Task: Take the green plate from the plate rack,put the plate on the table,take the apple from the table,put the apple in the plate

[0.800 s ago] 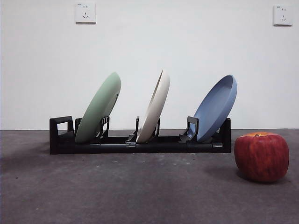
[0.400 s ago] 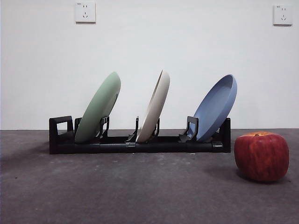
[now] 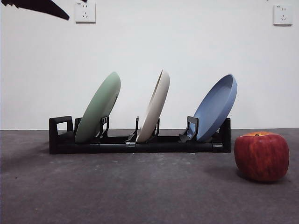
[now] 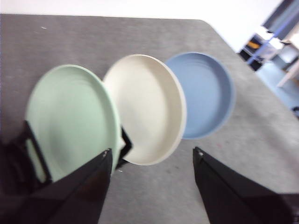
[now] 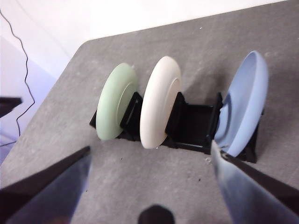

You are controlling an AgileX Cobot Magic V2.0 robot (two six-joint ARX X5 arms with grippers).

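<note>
The green plate [image 3: 99, 107] leans in the left slot of the black plate rack [image 3: 140, 145], by its loop handle. The red apple [image 3: 261, 156] sits on the grey table [image 3: 140, 196], right of the rack. My left gripper [image 4: 150, 158] is open and empty, high above the rack, with the green plate [image 4: 70, 116] under its one jaw. My right gripper [image 5: 150, 151] is open and empty, high over the table before the rack [image 5: 194, 123], apart from the green plate [image 5: 114, 109]. A black arm tip [image 3: 42, 7] shows at the front view's top left corner. Neither wrist view shows the apple.
A cream-white plate [image 3: 155, 106] stands in the middle slot and a blue plate [image 3: 216, 107] in the right slot. Both also show in the left wrist view, cream [image 4: 147, 105] and blue [image 4: 205, 93]. A white wall is behind the table.
A black arm tip has come into the front view's top left corner. The plates, rack and apple have not moved.
</note>
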